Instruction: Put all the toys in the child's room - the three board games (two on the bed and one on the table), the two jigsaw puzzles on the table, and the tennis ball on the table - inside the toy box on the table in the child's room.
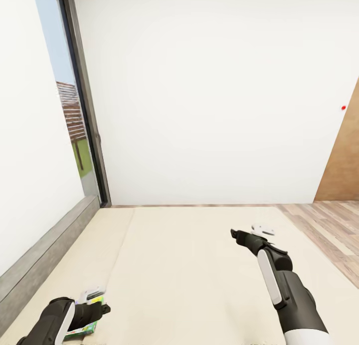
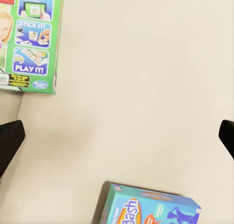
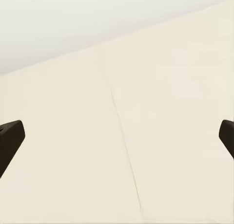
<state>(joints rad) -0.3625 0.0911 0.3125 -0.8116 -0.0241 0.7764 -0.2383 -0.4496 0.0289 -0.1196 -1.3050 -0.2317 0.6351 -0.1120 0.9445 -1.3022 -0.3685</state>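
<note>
Cream bed (image 1: pixel 199 265) — green-and-white board game (image 2: pixel 30 39), blue-orange one (image 2: pixel 151 207).

We see our left arm (image 1: pixel 55 320) low at the frame's lower left, its gripper (image 2: pixel 117 136) spread wide, fingertips (image 2: pixel 9 139) at opposite edges of the wrist view. Our right arm (image 1: pixel 289 290) rises from the lower right toward centre, its gripper (image 3: pixel 117 136) equally wide apart, holding nothing.

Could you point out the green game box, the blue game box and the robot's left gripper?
Green board game (image 2: pixel 31 39), left wrist view: printed cover.
Blue board game (image 2: pixel 151 207), left wrist view: cover.
Left gripper (image 2: pixel 117 136), left wrist view: midway between its fingertips.
</note>
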